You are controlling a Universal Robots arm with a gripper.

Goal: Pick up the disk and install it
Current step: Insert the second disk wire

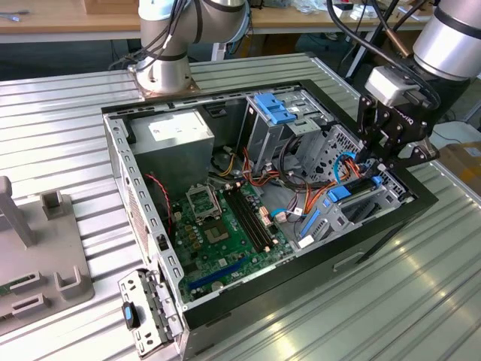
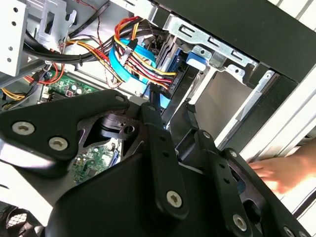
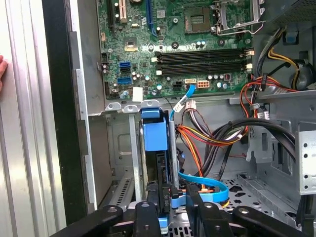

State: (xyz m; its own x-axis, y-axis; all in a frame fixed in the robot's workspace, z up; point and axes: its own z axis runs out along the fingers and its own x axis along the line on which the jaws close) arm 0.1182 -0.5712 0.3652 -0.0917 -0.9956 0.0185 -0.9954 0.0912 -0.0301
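Tool [image 1: 376, 167] at disk [image 3: 154, 129] in drive bay [image 3: 114, 148]

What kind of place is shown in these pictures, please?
Probably a robotics lab or test workshop. An open black desktop computer case with a green motherboard lies on a ribbed metal table, a grey robot arm base is bolted beside it, and wooden workbenches stand behind.

The disk [image 3: 154, 133], a dark drive framed in bright blue plastic, stands on edge in the metal bay at the open case's front corner, seen in my first wrist view; its blue tab [image 1: 340, 192] shows in the exterior view.
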